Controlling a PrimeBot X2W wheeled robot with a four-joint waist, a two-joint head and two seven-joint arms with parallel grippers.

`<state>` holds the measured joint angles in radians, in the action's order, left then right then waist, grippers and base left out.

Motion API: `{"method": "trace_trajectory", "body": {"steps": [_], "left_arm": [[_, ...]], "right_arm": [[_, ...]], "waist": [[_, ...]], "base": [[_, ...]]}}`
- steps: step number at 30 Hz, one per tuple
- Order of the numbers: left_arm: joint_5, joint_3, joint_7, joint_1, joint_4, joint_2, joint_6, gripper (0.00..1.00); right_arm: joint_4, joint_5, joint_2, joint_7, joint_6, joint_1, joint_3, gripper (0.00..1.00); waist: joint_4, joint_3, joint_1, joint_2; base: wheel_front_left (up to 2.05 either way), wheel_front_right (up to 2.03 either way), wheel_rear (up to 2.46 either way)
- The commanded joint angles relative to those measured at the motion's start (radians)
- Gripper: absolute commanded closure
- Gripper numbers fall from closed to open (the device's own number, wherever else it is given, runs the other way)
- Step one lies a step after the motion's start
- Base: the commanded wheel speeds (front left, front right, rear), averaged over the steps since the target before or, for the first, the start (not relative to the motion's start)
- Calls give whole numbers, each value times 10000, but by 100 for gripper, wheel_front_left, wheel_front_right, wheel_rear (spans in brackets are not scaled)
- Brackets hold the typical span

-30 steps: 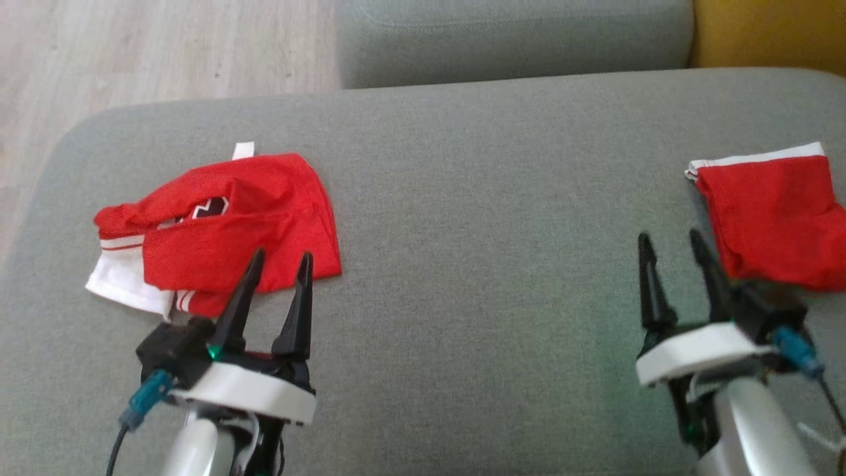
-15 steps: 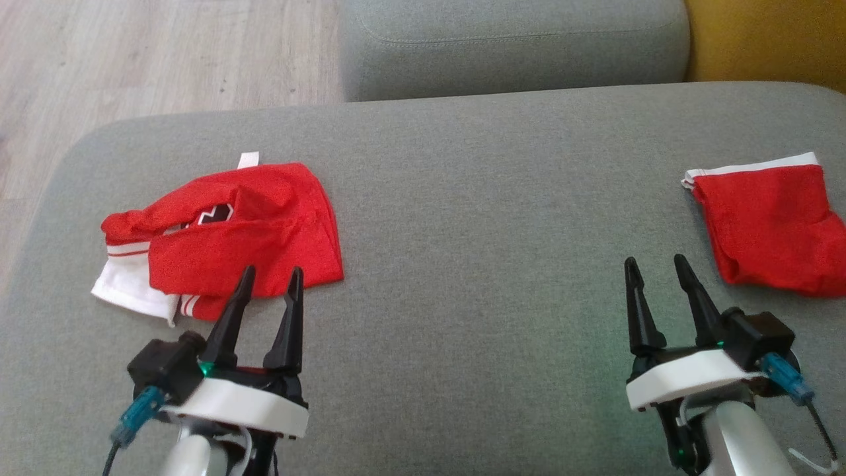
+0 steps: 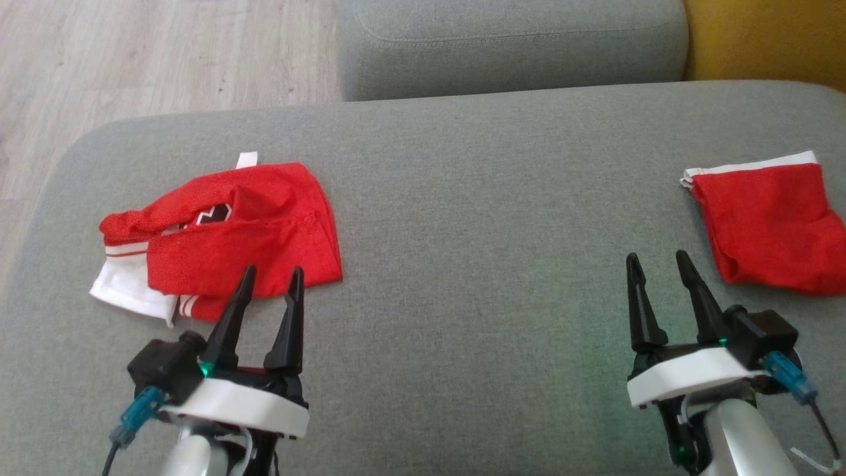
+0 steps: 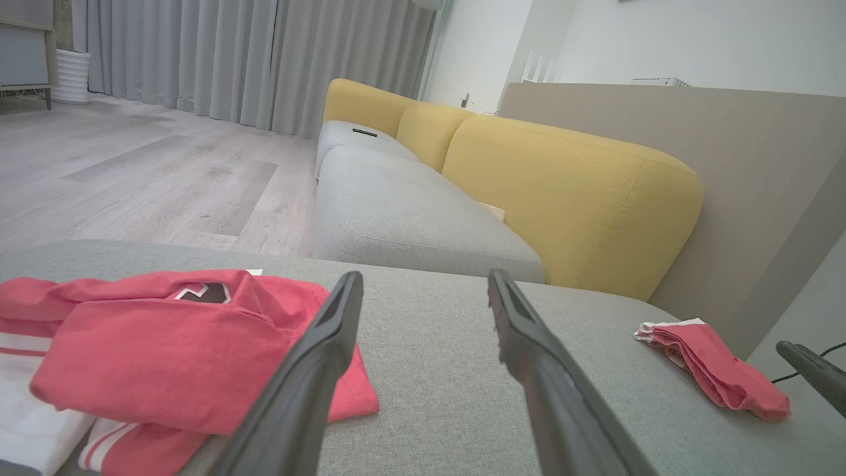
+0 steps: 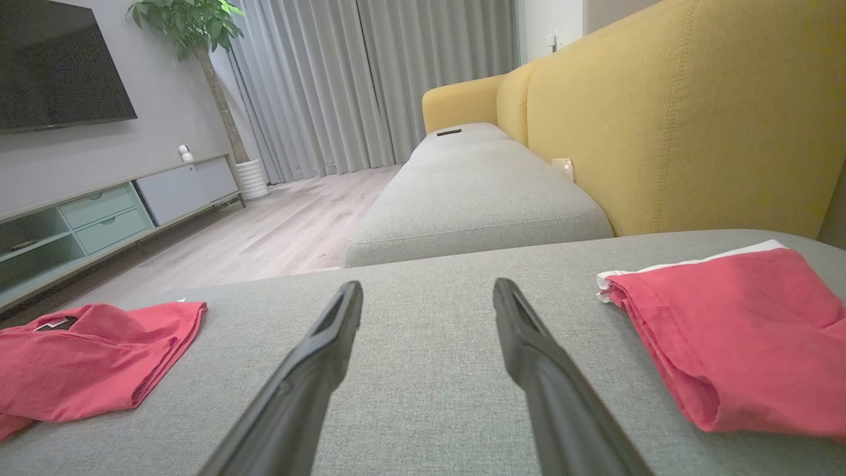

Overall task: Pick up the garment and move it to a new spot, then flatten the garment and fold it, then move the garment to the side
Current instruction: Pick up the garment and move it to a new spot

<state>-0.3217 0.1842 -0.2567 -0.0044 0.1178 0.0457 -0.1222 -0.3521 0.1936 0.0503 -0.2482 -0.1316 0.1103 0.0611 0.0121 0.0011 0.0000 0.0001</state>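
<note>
One red garment (image 3: 244,241), just ahead of left end effector (image 3: 274,270)

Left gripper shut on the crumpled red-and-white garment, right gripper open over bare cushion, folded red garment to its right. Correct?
No: the left gripper is open, not shut on the crumpled red-and-white garment; the left wrist view shows its fingers apart, gripping nothing. The rest holds: right gripper open over bare cushion, folded red garment to its right.
</note>
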Motion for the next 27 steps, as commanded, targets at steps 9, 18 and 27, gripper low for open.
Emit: {"method": "trace_trajectory", "body": {"steps": [9, 18, 27], "left_arm": [[-49, -271, -51, -311, -340, 45, 49, 0], [-45, -302, -51, -320, -308, 45, 40, 0], [-17, -310, -51, -378, -237, 45, 44, 0]], "right_arm": [[412, 66, -1, -135, 9, 201, 241, 0], [390, 86, -1, -135, 9, 216, 267, 0], [327, 37, -1, -135, 9, 194, 408, 0]], "waist": [[25, 7, 0, -1], [27, 32, 0, -1], [261, -5, 0, -1]], "base": [[0, 0, 0], [0, 0, 0], [0, 0, 0]]}}
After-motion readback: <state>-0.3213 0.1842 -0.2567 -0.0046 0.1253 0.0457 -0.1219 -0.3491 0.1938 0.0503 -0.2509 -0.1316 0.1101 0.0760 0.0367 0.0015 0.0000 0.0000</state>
